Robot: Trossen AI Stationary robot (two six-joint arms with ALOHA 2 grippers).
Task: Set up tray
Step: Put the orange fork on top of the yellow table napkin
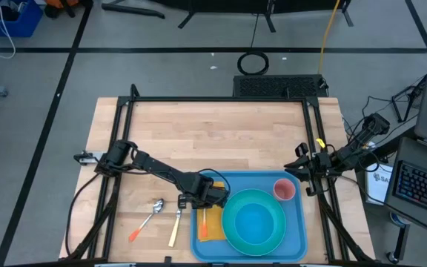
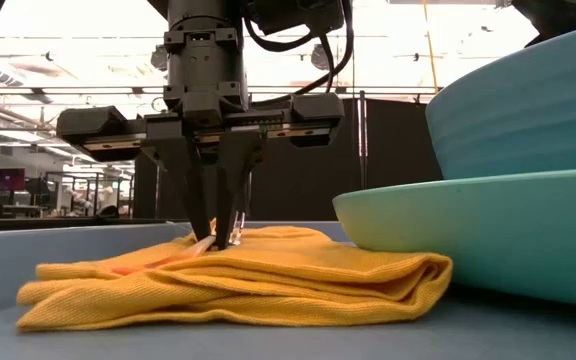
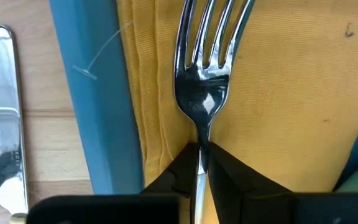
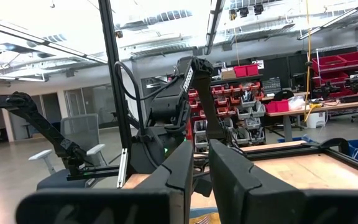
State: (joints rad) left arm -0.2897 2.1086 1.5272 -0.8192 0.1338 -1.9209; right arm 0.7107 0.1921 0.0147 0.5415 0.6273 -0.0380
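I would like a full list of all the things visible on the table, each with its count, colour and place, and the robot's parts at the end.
Light-blue plastic tray: 1, near edge of the wooden table, right of centre.
Round turquoise plate: 1, in the tray's middle.
Small pink cup: 1, tray's far right corner.
Folded orange-yellow cloth napkin: 1, left side of the tray, beside the plate.
Silver metal fork: 1, on the napkin, handle between the left gripper's fingers.
Knife with silver blade and yellow handle: 1, on the table left of the tray.
Spoon with orange handle: 1, left of the knife.
Left gripper: shut on the fork, over the napkin.
Right gripper: waits at the table's right edge.
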